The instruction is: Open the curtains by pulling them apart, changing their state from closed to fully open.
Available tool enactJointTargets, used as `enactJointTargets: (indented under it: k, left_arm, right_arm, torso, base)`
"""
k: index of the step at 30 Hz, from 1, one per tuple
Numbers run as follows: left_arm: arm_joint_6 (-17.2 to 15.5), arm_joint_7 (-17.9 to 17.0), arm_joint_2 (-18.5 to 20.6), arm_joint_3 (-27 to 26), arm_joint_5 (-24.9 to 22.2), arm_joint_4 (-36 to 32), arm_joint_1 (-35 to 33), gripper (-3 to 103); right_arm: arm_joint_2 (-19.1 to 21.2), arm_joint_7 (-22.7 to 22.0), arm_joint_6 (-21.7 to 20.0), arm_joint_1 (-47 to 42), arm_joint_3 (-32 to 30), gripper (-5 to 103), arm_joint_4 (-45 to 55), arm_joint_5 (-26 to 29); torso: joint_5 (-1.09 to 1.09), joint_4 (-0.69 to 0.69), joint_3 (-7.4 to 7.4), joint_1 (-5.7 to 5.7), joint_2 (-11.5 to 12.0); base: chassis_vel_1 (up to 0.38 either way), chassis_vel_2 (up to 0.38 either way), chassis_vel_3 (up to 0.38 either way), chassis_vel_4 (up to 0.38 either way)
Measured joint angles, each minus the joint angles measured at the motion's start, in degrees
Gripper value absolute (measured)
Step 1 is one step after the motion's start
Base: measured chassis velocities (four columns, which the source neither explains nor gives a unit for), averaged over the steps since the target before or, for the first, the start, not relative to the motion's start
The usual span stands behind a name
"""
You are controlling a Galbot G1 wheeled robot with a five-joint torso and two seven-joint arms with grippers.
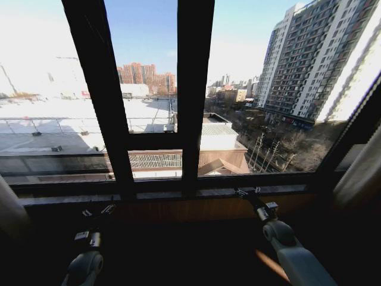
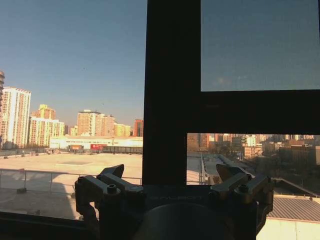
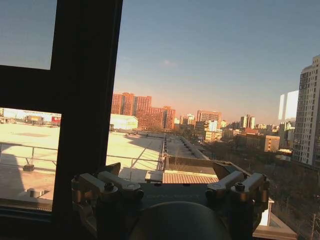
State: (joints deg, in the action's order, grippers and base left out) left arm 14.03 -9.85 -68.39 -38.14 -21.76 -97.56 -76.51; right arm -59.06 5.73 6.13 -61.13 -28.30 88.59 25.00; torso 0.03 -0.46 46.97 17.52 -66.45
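From my station I find the window (image 1: 190, 95) uncovered across its whole width, with the city in plain view through the glass. The curtains (image 1: 360, 173) are bunched at the two ends of the sill (image 1: 178, 192): one cream gather at the right end, a second sliver at the left end by the lower corner of the head view. I judge the task essentially complete; at most a final tidy of the gathers remains, and neither arm holds any fabric. The left gripper (image 1: 98, 210) hangs low before the sill, left of the centre mullion, its fingers spread and empty. The right gripper (image 1: 247, 192) sits at the sill's edge, right of centre, fingers likewise spread with nothing between them.
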Motion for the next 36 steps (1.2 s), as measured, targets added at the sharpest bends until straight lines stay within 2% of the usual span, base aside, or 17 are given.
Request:
enactJointTargets:
  k: [4,8,15,24,31,36]
  left_arm:
    - [0.0,0.0,0.0,0.0,0.0,0.0,0.0,100]
    - [0.0,0.0,0.0,0.0,0.0,0.0,0.0,100]
    - [0.0,0.1,0.0,0.0,0.0,0.0,0.0,100]
    - [0.0,0.1,0.0,0.0,0.0,0.0,0.0,100]
    - [0.0,0.1,0.0,0.0,0.0,0.0,0.0,100]
    - [0.0,0.1,0.0,0.0,0.0,0.0,0.0,100]
  right_arm:
    - [0.0,0.0,0.0,0.0,0.0,100,0.0,0.0]
    - [0.0,0.0,0.0,0.0,0.0,100,0.0,0.0]
    - [0.0,0.0,0.0,0.0,0.0,100,0.0,0.0]
    - [0.0,0.0,0.0,0.0,0.0,100,0.0,0.0]
    - [0.0,0.0,0.0,0.0,0.0,100,0.0,0.0]
    - [0.0,0.0,0.0,0.0,0.0,100,0.0,0.0]
  torso:
    - [-0.07,0.0,-0.01,0.0,0.0]
    - [0.02,-0.01,0.0,0.0,0.0]
    - [-0.07,0.03,0.0,0.0,0.0]
    - [-0.01,0.01,0.0,0.01,0.0]
    - [-0.04,0.02,0.01,0.04,0.0]
    - [-0.04,0.02,0.0,0.0,0.0]
  base:
    - [-0.134,-0.158,0.141,0.149]
    - [-0.083,-0.091,0.098,0.089]
    - [-0.032,-0.02,0.018,0.025]
    - [0.001,-0.017,0.0,0.013]
    - [-0.003,-0.162,0.002,0.21]
    - [0.014,-0.396,-0.017,0.395]
